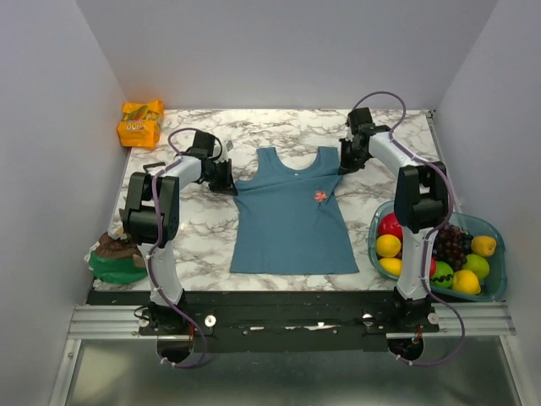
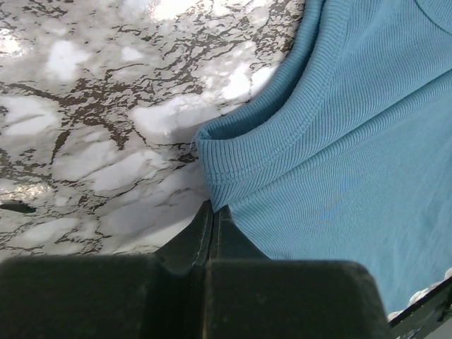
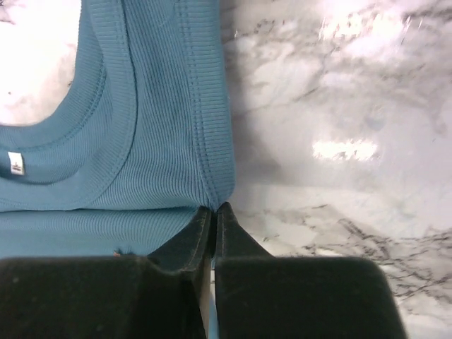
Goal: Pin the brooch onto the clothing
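Observation:
The clothing, a teal tank top, lies flat on the marble table with its neck toward the back. The brooch, a tiny red-orange flower, sits on its right chest. My left gripper is at the top's left armhole edge, shut on a fold of the clothing, its gripper tips pinching the ribbed hem. My right gripper is at the right shoulder strap, gripper tips shut on the clothing, with blue fabric showing between the fingers. A white neck label shows in the right wrist view.
A teal bowl of fruit stands at the right front beside the right arm. An orange packet lies at the back left corner. A green and brown bundle sits at the left front edge.

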